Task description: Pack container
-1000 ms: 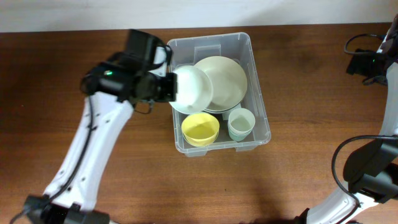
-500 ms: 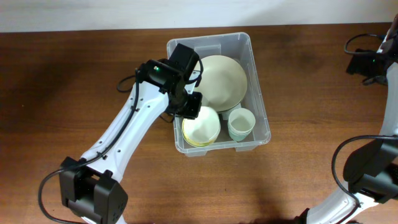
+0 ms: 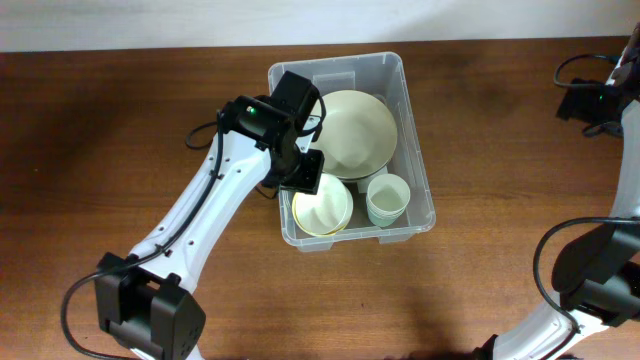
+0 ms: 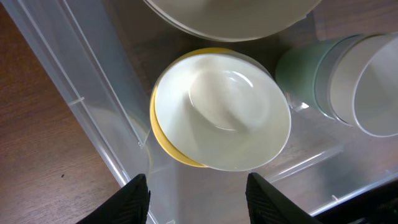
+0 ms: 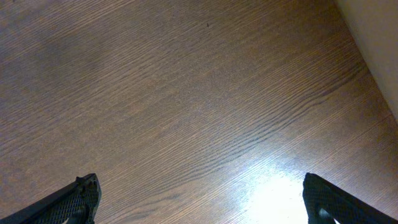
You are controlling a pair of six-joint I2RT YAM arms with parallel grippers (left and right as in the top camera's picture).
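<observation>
The clear container (image 3: 418, 140) stands at the table's middle. Inside it a white bowl (image 3: 322, 208) sits nested in a yellow bowl (image 4: 166, 146), next to a stack of pale plates (image 3: 357, 130) and nested cups (image 3: 388, 198). My left gripper (image 3: 304, 172) hovers over the container's left side, just above the white bowl (image 4: 224, 112). In the left wrist view the left gripper (image 4: 198, 202) is open with nothing between its fingers. My right gripper (image 5: 199, 199) is open over bare wood at the far right, away from the container.
The container's left wall (image 4: 93, 99) runs close beside my left fingers. Green and white cups (image 4: 336, 81) stand to the right of the bowls, with the plates' rim (image 4: 236, 15) beyond them. Brown wooden tabletop (image 3: 120, 150) surrounds the bin.
My left arm swung the white bowl into the container, set it in the yellow bowl, and opened its jaws off it. The right arm has not moved.
</observation>
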